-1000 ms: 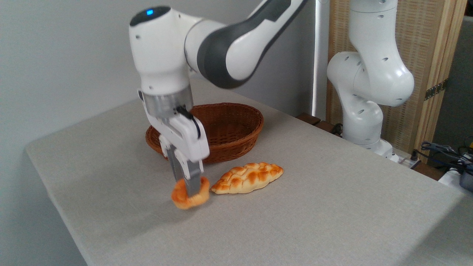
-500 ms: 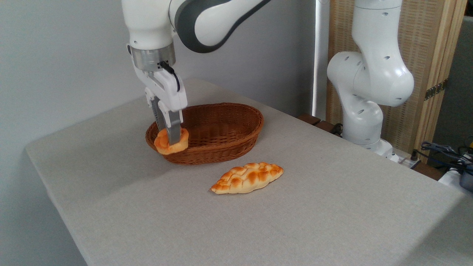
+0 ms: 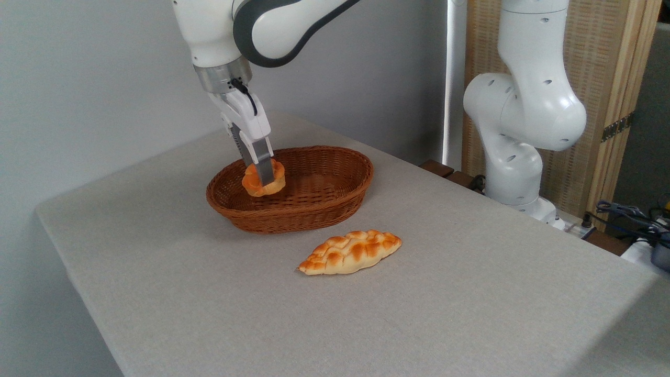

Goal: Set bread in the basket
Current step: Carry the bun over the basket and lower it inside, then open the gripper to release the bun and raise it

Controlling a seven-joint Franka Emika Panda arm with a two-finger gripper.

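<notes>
— Where's the bun right now?

— I've got the bun (image 3: 263, 179) in the gripper (image 3: 267, 178); the jaws are starting to open, one finger (image 3: 266, 168) running down its front face. It hangs over the left half of the basket (image 3: 314, 209), inside the rim as I see it, but I judge it isn't resting on the bottom yet.

— So how much of the job is done?

— Most of it, I'd say. The pickup and the carry are done. What's left is opening the jaws the rest of the way and lifting clear.

— Anything else on the table (image 3: 445, 293)?

— A long braided loaf (image 3: 349, 252) lies in front of the basket, near it but not touching. It isn't in my way.

— Any worry about the drop?

— Little. The basket is much wider than the bun, so I expect it to land inside.
</notes>
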